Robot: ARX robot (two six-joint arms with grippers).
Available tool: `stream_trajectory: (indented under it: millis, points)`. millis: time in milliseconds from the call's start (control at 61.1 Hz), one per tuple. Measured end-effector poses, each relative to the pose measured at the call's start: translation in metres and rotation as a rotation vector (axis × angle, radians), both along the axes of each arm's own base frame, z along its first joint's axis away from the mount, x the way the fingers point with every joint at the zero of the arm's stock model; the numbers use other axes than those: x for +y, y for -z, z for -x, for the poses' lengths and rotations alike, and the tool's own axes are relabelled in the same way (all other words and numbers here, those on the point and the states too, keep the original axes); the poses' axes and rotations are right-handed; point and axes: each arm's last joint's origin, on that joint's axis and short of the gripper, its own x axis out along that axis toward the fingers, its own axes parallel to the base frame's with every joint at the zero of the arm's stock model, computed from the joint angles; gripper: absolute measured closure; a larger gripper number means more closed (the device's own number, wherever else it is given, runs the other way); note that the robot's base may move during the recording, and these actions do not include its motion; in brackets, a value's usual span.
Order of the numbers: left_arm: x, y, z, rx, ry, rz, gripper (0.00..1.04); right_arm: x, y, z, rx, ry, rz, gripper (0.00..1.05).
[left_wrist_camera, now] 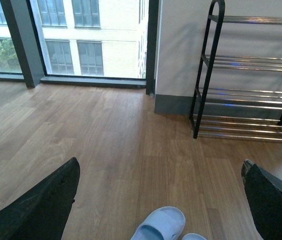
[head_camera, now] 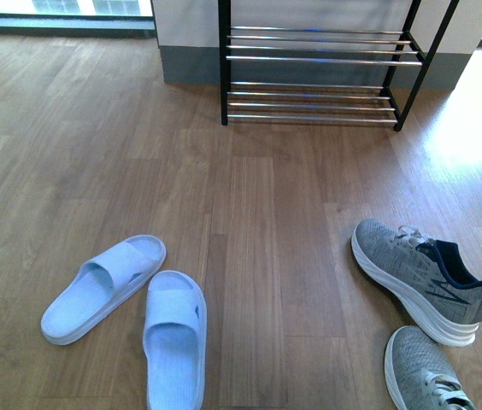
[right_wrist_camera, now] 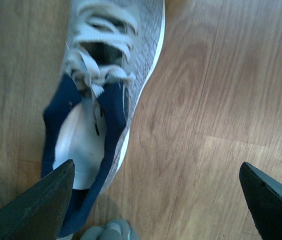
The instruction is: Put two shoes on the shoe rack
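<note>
Scanning L to R: nothing is racked yet, so I put the task at 0 of 2. Far left on the floor (head_camera: pixel 267 222) lies the angled slide (head_camera: pixel 102 289), light blue, toe aimed up-right. Just beside it is the straight slide (head_camera: pixel 175 337), whose heel runs off the btm edge of the front view. Both sit sole-down w/ nothing in them.

My left end effector (left_wrist_camera: pixel 160 165) hangs released above that area. Its fingers (left_wrist_camera: pixel 46 205) are spread wide w/ bare floor between them. Only the toe end of what I take for the angled slide (left_wrist_camera: pixel 160 222) and the tip of the other show under it, so no grasp and no contact.

Mid-frame, well apart from the slides, the shoe rack (head_camera: pixel 318 60) stands vs. the wall. The chrome rods of every tier in view carry no shoe.

Right side: a grey sneaker (head_camera: pixel 420 278) w/ navy lining, and a second sneaker (head_camera: pixel 425 371) near it, cut by the frame edge. These are the grey pair I read as the task's. My right end effector (right_wrist_camera: pixel 157 165) is released too, fingers (right_wrist_camera: pixel 271 200) wide, hovering over the navy-lined sneaker (right_wrist_camera: pixel 106 75). Can't tell its height above it, but nothing is gripped.

Left to do, imo: grab a sneaker, carry it fwd to the rack, set it on a tier, then repeat for the other one.
</note>
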Motion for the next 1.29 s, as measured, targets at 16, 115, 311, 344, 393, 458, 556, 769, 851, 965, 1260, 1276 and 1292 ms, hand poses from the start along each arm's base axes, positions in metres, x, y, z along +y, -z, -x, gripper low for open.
stream_trajectory:
  millis: [16,115,311,344,393,458,556,769,851,965,1260,1276,1292]
  points:
    - [0.000,0.000,0.000,0.000,0.000,0.000,0.09,-0.001,0.002,0.000,0.006,0.002,-0.001,0.09]
    - [0.000,0.000,0.000,0.000,0.000,0.000,0.09,-0.005,0.016,0.001,0.041,0.010,-0.014,0.09]
    - [0.000,0.000,0.000,0.000,0.000,0.000,0.09,-0.010,0.032,-0.004,0.067,0.015,-0.032,0.09]
    - [0.000,0.000,0.000,0.000,0.000,0.000,0.09,-0.010,0.034,-0.005,0.067,0.016,-0.035,0.09]
    - [0.000,0.000,0.000,0.000,0.000,0.000,0.09,-0.012,0.037,-0.007,0.069,0.020,-0.036,0.09]
    - [0.000,0.000,0.000,0.000,0.000,0.000,0.09,-0.014,0.041,-0.010,0.070,0.021,-0.032,0.09]
    - [0.000,0.000,0.000,0.000,0.000,0.000,0.09,-0.016,0.047,-0.012,0.074,0.025,-0.034,0.09]
    - [0.000,0.000,0.000,0.000,0.000,0.000,0.09,-0.018,0.058,-0.023,0.062,0.029,-0.057,0.09]
    - [0.000,0.000,0.000,0.000,0.000,0.000,0.09,-0.017,0.062,-0.028,0.055,0.020,-0.066,0.09]
    - [0.000,0.000,0.000,0.000,0.000,0.000,0.09,-0.012,0.066,-0.035,0.035,0.015,-0.094,0.17]
    - [0.000,0.000,0.000,0.000,0.000,0.000,0.09,0.001,0.065,-0.043,0.005,-0.007,-0.166,0.66]
    - [0.000,0.000,0.000,0.000,0.000,0.000,0.09,0.002,0.065,-0.043,0.005,-0.007,-0.169,0.67]
    - [0.000,0.000,0.000,0.000,0.000,0.000,0.09,0.002,0.065,-0.043,0.003,-0.008,-0.171,0.71]
